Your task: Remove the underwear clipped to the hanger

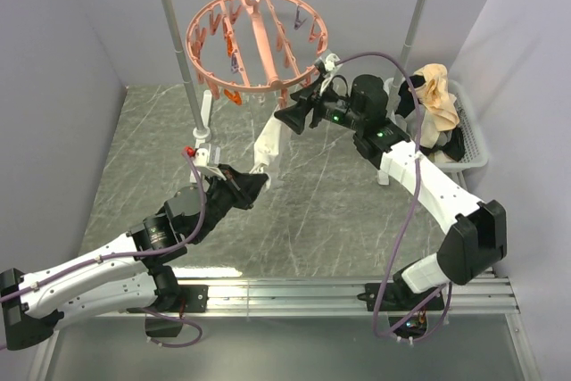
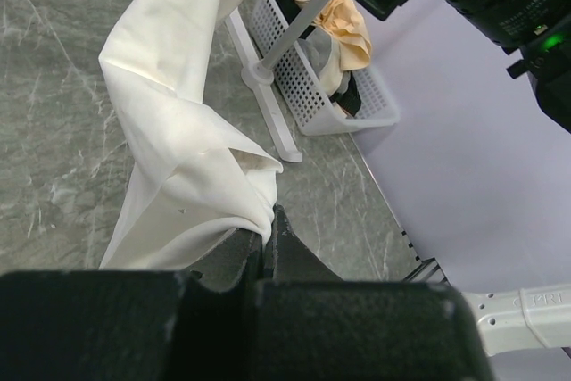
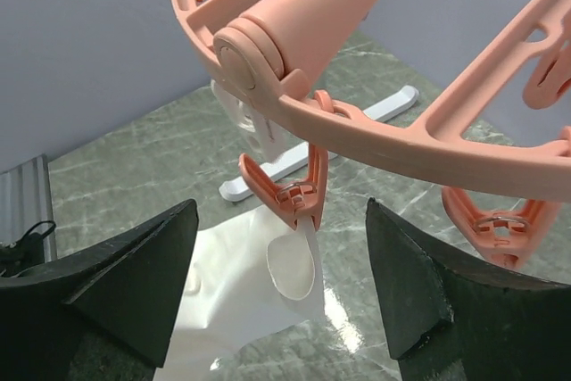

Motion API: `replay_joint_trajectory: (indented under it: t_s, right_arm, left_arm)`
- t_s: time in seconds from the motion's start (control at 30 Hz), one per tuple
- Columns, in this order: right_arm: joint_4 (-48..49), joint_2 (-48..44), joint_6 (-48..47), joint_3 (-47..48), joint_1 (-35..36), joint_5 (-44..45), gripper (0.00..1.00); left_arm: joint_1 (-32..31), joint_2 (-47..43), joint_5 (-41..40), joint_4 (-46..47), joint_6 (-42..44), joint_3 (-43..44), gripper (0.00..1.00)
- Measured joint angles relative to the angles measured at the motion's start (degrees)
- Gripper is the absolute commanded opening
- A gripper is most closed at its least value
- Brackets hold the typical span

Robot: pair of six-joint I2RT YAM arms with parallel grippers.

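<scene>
The salmon-pink hanger (image 1: 254,37) hangs by its hook from the silver rail. One cream-white underwear (image 1: 270,142) hangs from a pink clip at the ring's front edge. My left gripper (image 1: 259,183) is shut on the garment's lower end, as the left wrist view shows (image 2: 265,236). My right gripper (image 1: 294,113) is open at the ring's front rim, its fingers (image 3: 143,274) on either side of the clip (image 3: 299,186) that holds the cloth (image 3: 259,283). The clip is still closed on the fabric.
A white basket (image 1: 468,136) at the right holds beige and black garments (image 1: 434,100). The rail's silver uprights and white feet (image 1: 207,153) stand behind the garment. Purple walls close both sides. The rail's right foot also shows in the left wrist view (image 2: 268,104).
</scene>
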Motion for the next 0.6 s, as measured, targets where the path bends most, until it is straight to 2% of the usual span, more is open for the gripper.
replay_joint_trajectory:
  t_s: [0.07, 0.23, 0.27, 0.33, 0.37, 0.4, 0.47, 0.6]
  right_arm:
    - [0.2, 0.9, 0.5, 0.4, 0.0, -0.3, 0.81]
    - [1.4, 1.8, 2.4, 0.4, 0.0, -0.9, 0.65]
    - [1.5, 1.8, 2.7, 0.5, 0.0, -1.0, 0.56]
    - [2.1, 2.3, 3.6, 1.3, 0.0, -1.3, 0.45]
    - [2.6, 2.4, 3.8, 1.6, 0.0, -1.4, 0.29]
    - [3.2, 2.6, 3.8, 1.7, 0.0, -1.3, 0.23]
    - [4.0, 2.6, 4.8, 1.9, 0.0, -1.3, 0.19]
    - [4.2, 2.8, 5.6, 2.5, 0.0, -1.2, 0.2]
  left_arm:
    - [0.0, 0.0, 0.1, 0.0, 0.0, 0.0, 0.0]
    - [0.0, 0.2, 1.0, 0.0, -0.1, 0.0, 0.0]
    - [0.0, 0.2, 1.0, 0.0, -0.1, 0.0, 0.0]
    - [0.0, 0.2, 1.1, 0.0, -0.1, 0.0, 0.01]
    - [0.0, 0.2, 1.1, 0.0, -0.1, 0.0, 0.0]
    - [0.0, 0.2, 1.2, 0.0, -0.1, 0.0, 0.0]
    - [0.0, 0.2, 1.3, 0.0, -0.1, 0.0, 0.0]
    - [0.0, 0.2, 1.4, 0.0, -0.3, 0.0, 0.0]
